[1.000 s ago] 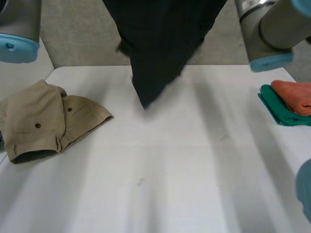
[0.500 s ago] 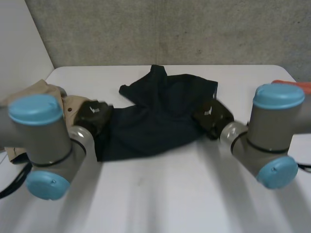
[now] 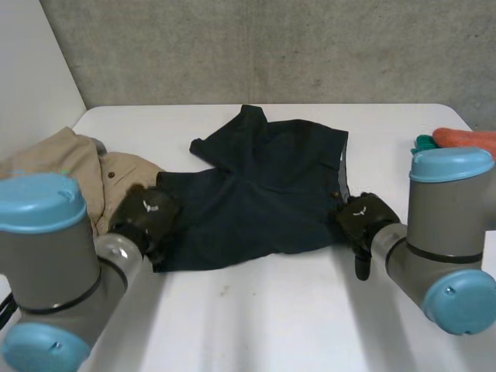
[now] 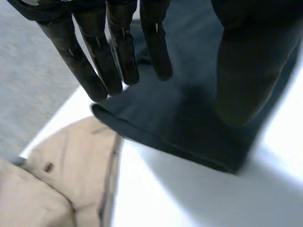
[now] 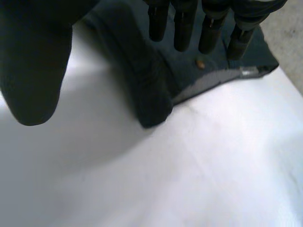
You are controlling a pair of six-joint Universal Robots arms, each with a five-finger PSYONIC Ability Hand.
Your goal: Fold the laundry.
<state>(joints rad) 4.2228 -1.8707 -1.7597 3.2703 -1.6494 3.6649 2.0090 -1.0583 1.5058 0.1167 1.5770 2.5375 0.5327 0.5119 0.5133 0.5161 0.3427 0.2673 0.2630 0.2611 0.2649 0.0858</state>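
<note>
Shorts went from dangling in the air a second ago to lying spread out, and both hands have slid back off them toward the near side since half a second ago.

So right now the dark shorts (image 3: 263, 186) are spread on the table (image 3: 256, 318), roughly in the middle. One leg points to the far side and there are a few wrinkles.

Left hand (image 3: 147, 217) sits at the near left corner of the dark shorts, right by the hem. In its wrist view the fingers (image 4: 118, 52) are straight and spread over the hem edge, thumb (image 4: 246, 66) well off to the side. Nothing is pinched, so it's let go.

Right hand (image 3: 363, 221) is at the near right corner, by the waistband. Its wrist view shows straight fingers (image 5: 182, 23) hanging over the cloth near a small button (image 5: 201, 63), thumb (image 5: 38, 61) apart from them. It's released too. I can't tell if the fingertips actually touch the fabric.

Other stuff: tan shorts (image 3: 85, 174) are bunched up just beside the left hand, with their edge very close to the dark hem. An orange cloth (image 3: 465, 139) lies on a green cloth (image 3: 422, 143) at the table's far right edge.
</note>
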